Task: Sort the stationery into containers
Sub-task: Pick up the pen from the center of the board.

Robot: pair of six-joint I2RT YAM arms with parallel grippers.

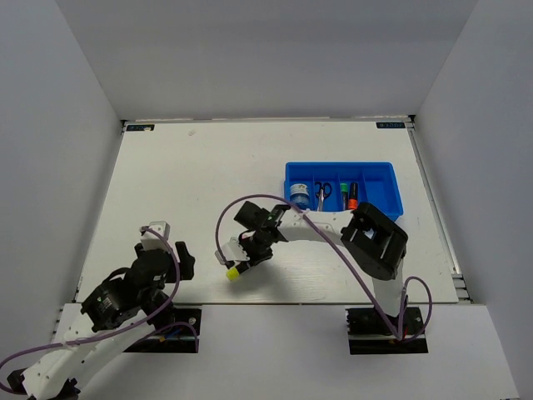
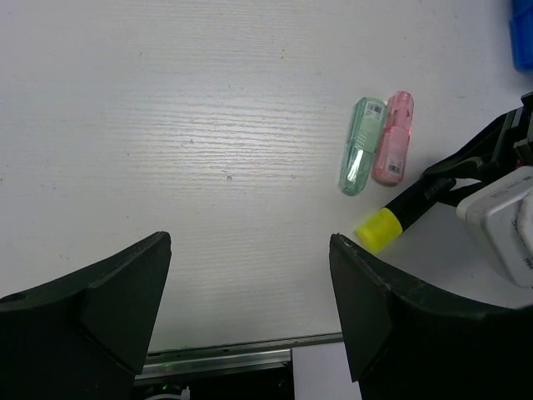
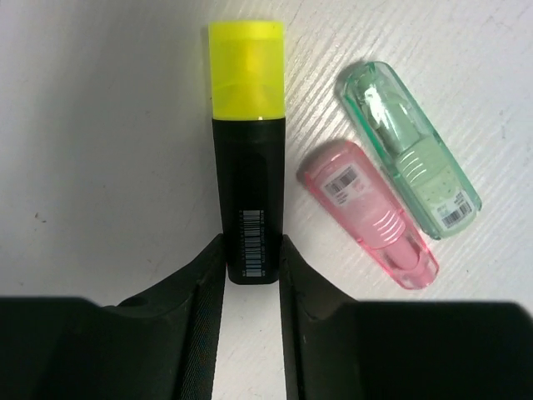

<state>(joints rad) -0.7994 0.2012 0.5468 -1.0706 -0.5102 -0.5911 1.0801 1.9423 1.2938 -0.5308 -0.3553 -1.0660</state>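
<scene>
My right gripper (image 3: 252,250) is shut on the black body of the yellow highlighter (image 3: 247,125), its jaws pressing both sides near the barcode end. The yellow cap (image 1: 235,272) points toward the table's front edge. Just beside it lie a pink highlighter (image 3: 366,212) and a pale green highlighter (image 3: 408,150), side by side on the table. The blue tray (image 1: 383,171) at the back right holds a blue-and-white roll (image 1: 299,198), scissors (image 1: 323,193), a green highlighter (image 1: 342,193) and an orange highlighter (image 1: 353,196). My left gripper (image 2: 250,283) stands open over bare table at the front left.
The table's metal front edge (image 2: 225,354) runs just under my left gripper. The right arm's elbow (image 1: 376,242) stands in front of the tray. White walls enclose the table on three sides.
</scene>
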